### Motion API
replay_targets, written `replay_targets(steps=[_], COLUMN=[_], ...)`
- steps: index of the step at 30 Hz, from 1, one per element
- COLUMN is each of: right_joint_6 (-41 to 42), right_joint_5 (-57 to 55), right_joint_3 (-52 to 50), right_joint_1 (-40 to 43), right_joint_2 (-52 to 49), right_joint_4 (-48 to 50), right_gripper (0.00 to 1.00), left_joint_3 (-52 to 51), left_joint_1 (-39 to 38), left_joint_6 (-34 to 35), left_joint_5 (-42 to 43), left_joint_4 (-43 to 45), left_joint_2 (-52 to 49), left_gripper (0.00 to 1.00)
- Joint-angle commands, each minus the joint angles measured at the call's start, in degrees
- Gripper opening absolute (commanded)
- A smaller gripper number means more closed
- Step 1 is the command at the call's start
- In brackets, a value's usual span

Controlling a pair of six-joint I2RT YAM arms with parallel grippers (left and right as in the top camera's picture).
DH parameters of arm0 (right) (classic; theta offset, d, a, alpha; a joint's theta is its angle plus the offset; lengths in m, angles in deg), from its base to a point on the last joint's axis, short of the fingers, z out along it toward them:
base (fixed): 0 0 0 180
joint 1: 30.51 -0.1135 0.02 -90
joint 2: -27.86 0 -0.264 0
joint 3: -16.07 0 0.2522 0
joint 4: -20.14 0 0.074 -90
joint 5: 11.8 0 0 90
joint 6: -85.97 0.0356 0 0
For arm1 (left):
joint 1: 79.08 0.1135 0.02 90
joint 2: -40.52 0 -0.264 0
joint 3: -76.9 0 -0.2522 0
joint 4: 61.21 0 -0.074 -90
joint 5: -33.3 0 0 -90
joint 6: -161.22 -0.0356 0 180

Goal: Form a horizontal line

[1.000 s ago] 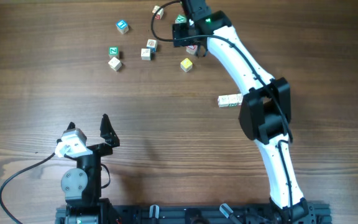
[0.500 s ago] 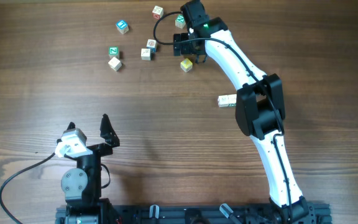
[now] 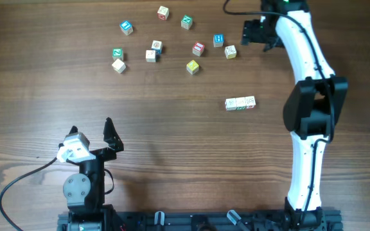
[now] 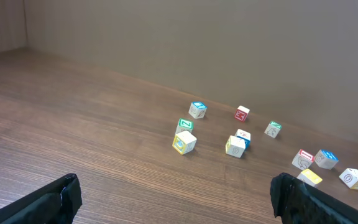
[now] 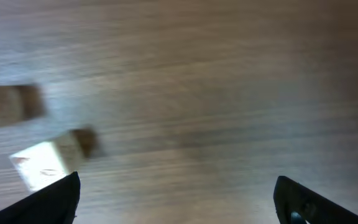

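presently noted:
row of small pale wooden cubes with green and red marks: three are counted, set edge to edge in a straight left-to-right line, right of centre on the brown wood-grain table.
loose cubes, small and wooden, with blue, green, red and yellow faces: scattered along the far side of the table, well apart from the row.
left gripper: positioned near the front edge, jaws spread wide, nothing held.
right gripper: positioned at the far right, beyond the scatter, jaws spread wide with nothing between them; two blurred cubes are seen at the left of its wrist view.
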Motion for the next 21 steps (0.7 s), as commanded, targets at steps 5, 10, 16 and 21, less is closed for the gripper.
replay_targets(steps=[5, 10, 16, 21], right_joint_6=[-1.18, -1.16, -1.18, -1.18], right_joint_5=[0.20, 0.20, 0.20, 0.20], right_joint_3=[0.17, 0.17, 0.17, 0.17], right_joint_1=[5.73, 5.73, 5.73, 5.73], right_joint_2=[0.39, 0.39, 0.39, 0.39], right_joint_4=[10.25, 16.76, 16.76, 16.76], right_gripper=[1.00, 1.00, 1.00, 1.00], left_joint_3=[-0.26, -0.26, -0.24, -0.24], left_joint_1=[-0.20, -0.20, -0.20, -0.20], left_joint_6=[-0.90, -0.90, -0.90, -0.98], left_joint_5=[-0.76, -0.76, -0.76, -0.94], left_joint_4=[0.11, 0.11, 0.11, 0.20], left_joint_2=[0.42, 0.42, 0.42, 0.42], left_gripper=[1.00, 1.00, 1.00, 1.00])
